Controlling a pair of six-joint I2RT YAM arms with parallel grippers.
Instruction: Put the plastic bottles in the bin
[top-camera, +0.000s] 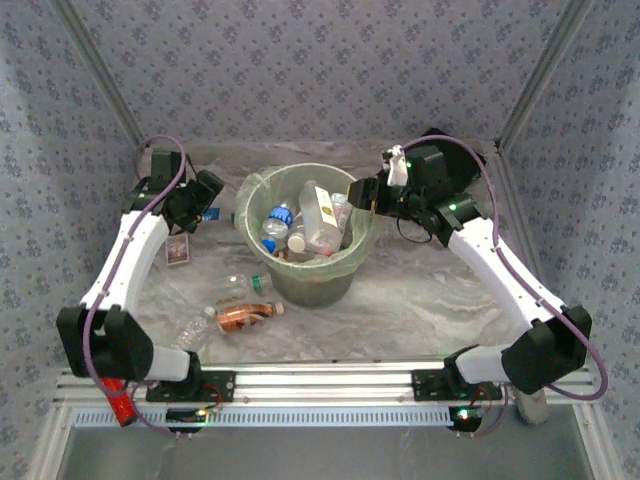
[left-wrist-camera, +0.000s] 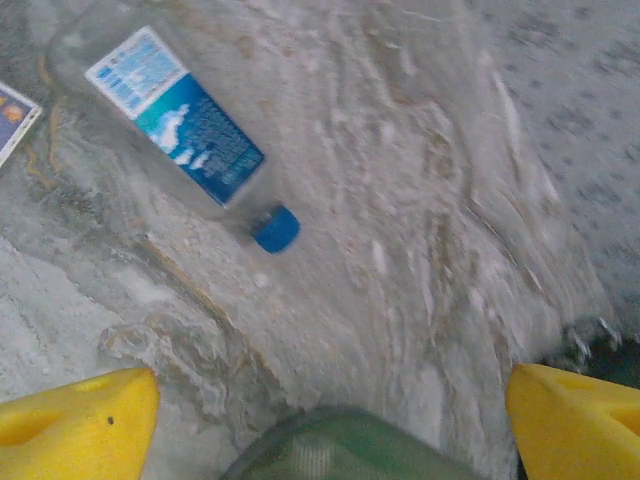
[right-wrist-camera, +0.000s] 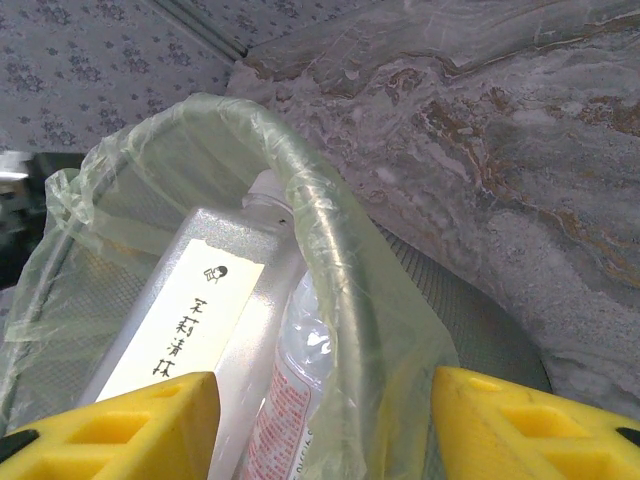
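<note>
The pale-green bin with its bag liner stands mid-table and holds several plastic bottles, among them a tall white-labelled one. My right gripper hangs at the bin's right rim. In the right wrist view it is open, its yellow fingers apart on either side of the lined rim, with the white-labelled bottle and a red-printed one just inside. My left gripper is left of the bin, open and holding nothing. A blue-labelled, blue-capped bottle lies on the table ahead of it.
An orange-labelled bottle and two clear ones lie in front of the bin. A small flat card lies under the left arm. A red cylinder sits by the left base. Patterned walls close in the sides.
</note>
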